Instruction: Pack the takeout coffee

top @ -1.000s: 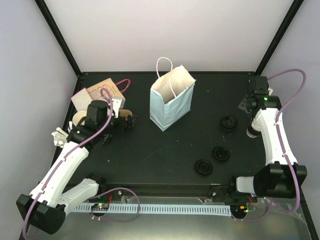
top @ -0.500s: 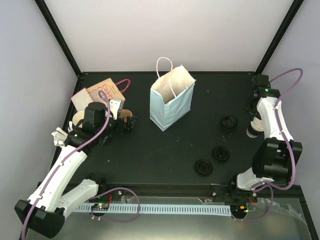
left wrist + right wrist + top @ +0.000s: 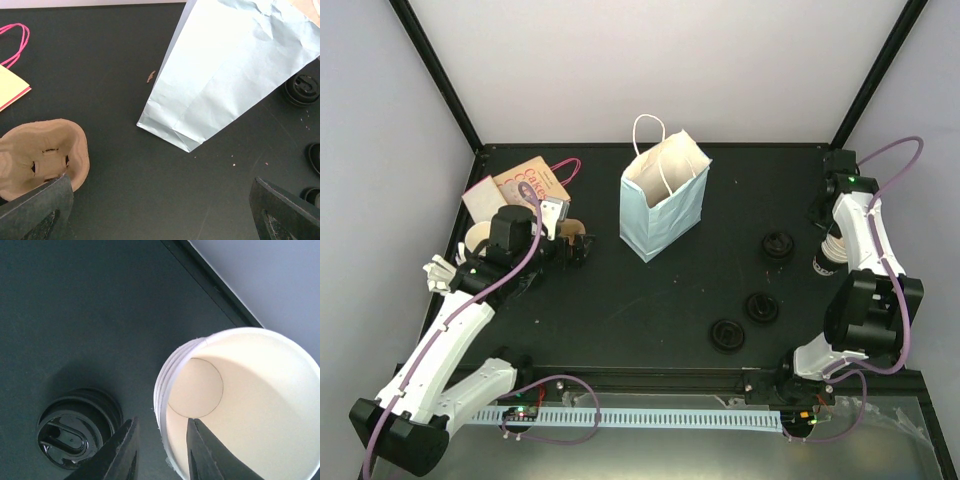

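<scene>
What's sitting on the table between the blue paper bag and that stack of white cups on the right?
Three black lids lie between the blue paper bag and the white cups; the rest is bare black table, as the top view shows.
</scene>
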Tool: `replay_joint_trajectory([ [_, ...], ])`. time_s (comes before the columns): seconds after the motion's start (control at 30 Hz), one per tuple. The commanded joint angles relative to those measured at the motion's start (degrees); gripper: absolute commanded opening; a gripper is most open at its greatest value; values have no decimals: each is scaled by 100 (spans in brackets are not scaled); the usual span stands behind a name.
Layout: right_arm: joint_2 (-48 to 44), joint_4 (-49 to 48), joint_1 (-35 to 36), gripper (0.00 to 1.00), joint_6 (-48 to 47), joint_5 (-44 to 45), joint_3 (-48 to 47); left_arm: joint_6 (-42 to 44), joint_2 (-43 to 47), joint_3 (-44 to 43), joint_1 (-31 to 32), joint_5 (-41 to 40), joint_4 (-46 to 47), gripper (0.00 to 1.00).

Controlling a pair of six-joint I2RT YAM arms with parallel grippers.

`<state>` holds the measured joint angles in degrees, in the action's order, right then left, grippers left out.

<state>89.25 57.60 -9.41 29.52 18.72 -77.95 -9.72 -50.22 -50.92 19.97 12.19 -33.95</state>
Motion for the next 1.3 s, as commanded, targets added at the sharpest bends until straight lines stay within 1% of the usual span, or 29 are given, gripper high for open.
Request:
replay_joint_trajectory([
  [0.0, -16, -138, -35, 27, 42, 23, 13, 49, 82, 10, 32, -102, 124, 99],
  [0.03, -32, -136, -35, 24, 38, 64, 16, 49, 82, 10, 40, -109, 128, 99],
  [0.13, -106, -52, -35, 9, 49, 170, -4, 45, 65, 19, 38, -111, 135, 99],
  [0.17, -143, -22, -35, 6, 61, 199, -13, 41, 60, 20, 34, -113, 135, 99],
  [0.23, -249, 41, -35, 3, 79, 211, -47, 42, 56, 14, 29, -106, 143, 99],
  [0.47, -237, 443, -35, 2, 94, 163, -302, 40, 38, 25, 34, -103, 161, 99],
  [0.67, -223, 556, -5, 1, 117, 123, -420, 37, 47, 52, 34, -102, 170, 99],
  [0.87, 35, 982, 192, 1, 292, 515, -777, 40, 47, 51, 38, -100, 176, 99],
  [1.1, 13, 1127, 317, 1, 402, 666, -954, 40, 30, 49, 34, -102, 170, 99],
  [1.17, 1, 984, 324, 1, 358, 752, -875, 42, 23, 35, 38, -105, 157, 99],
  [1.27, 133, 1324, 364, 1, 519, 859, -1112, 61, 30, -12, 34, -115, 91, 99],
])
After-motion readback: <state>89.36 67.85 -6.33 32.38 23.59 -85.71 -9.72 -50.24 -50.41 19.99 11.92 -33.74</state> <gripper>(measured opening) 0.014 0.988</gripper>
